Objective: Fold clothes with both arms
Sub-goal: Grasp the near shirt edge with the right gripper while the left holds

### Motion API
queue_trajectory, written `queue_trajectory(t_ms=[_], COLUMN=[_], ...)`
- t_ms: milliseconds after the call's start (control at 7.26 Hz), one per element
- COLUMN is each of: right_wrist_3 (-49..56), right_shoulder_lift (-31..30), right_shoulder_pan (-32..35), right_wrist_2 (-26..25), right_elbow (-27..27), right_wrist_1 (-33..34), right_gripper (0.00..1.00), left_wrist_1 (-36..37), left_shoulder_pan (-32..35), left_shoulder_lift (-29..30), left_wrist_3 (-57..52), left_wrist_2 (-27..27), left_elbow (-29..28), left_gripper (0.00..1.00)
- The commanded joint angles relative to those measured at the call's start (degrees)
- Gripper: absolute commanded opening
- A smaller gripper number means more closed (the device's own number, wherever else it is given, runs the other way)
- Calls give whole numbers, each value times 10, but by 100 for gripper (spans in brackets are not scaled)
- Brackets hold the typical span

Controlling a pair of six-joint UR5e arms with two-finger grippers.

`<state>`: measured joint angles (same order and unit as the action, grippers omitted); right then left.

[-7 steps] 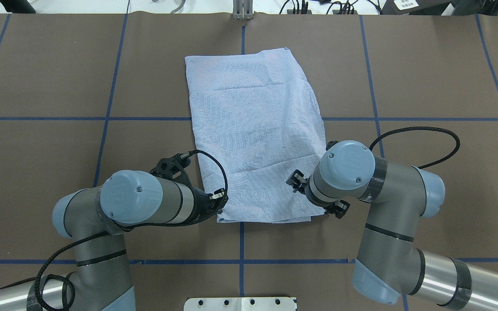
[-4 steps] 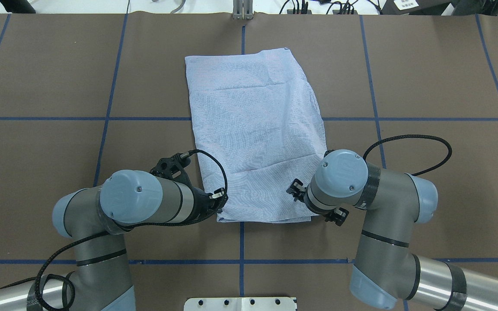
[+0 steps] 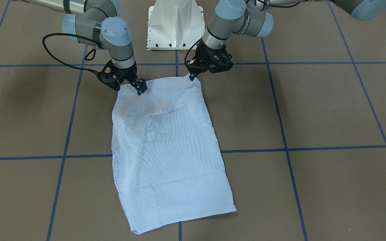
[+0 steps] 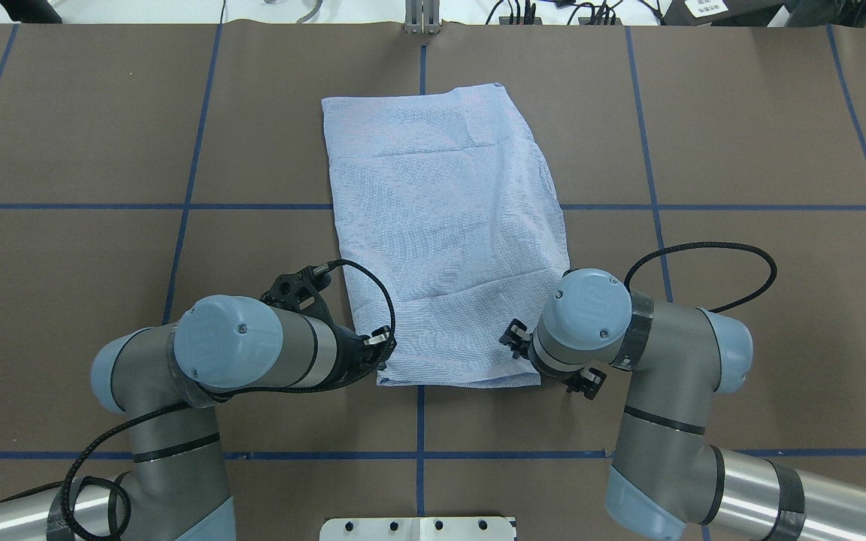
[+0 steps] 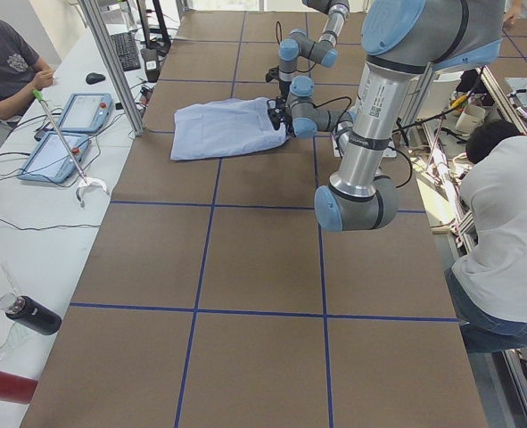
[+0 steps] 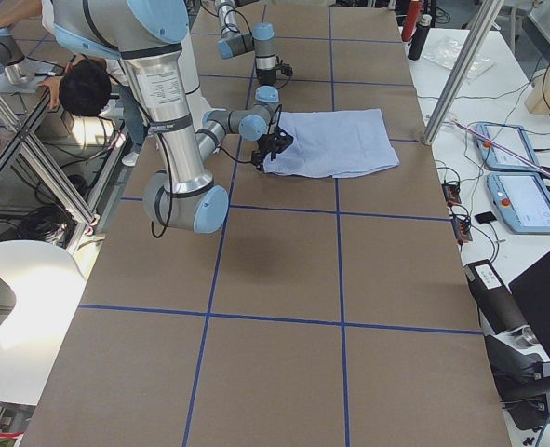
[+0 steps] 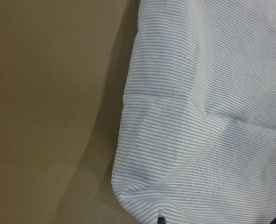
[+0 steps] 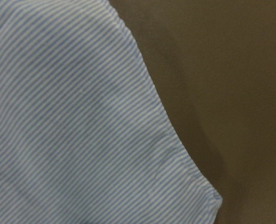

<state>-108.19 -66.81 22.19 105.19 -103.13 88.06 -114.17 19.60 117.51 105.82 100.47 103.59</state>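
Jaws of the right gripper (image 3: 129,87) stand open, astride one corner of the striped shirt (image 4: 448,225); the left gripper (image 3: 193,75) is closed on another. Each gripper sits at one lower corner in the overhead frame, probably so both can lift that edge together. The shirt lies spread out at the centre of the tabletop (image 4: 741,150), one corner held up by the left gripper. Its long axis runs bottom to top, leaning slightly upper left. No collar is visible.

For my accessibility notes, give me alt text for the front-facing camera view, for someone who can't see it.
A light blue striped shirt, folded into a long rectangle, lies on a brown table with blue grid lines. At its top edge, nearest the robot, the right pincer spreads open over one corner and the left pincer meets the other.
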Motion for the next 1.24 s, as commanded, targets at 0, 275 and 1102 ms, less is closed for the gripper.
queue_trajectory(t_ms=[0, 275, 1102], right_wrist_3=[0, -1, -1], right_shoulder_lift=[0, 2, 7], right_shoulder_pan=[0, 0, 0], right_wrist_2=[0, 1, 1], right_elbow=[0, -2, -5], right_wrist_1=[0, 3, 24], right_gripper=[100, 99, 61], left_wrist_1=[0, 0, 0], left_shoulder_pan=[0, 0, 0], left_shoulder_lift=[0, 0, 0], left_wrist_3=[0, 0, 0], left_wrist_2=[0, 0, 0], left_elbow=[-1, -2, -2], left_gripper=[0, 0, 0])
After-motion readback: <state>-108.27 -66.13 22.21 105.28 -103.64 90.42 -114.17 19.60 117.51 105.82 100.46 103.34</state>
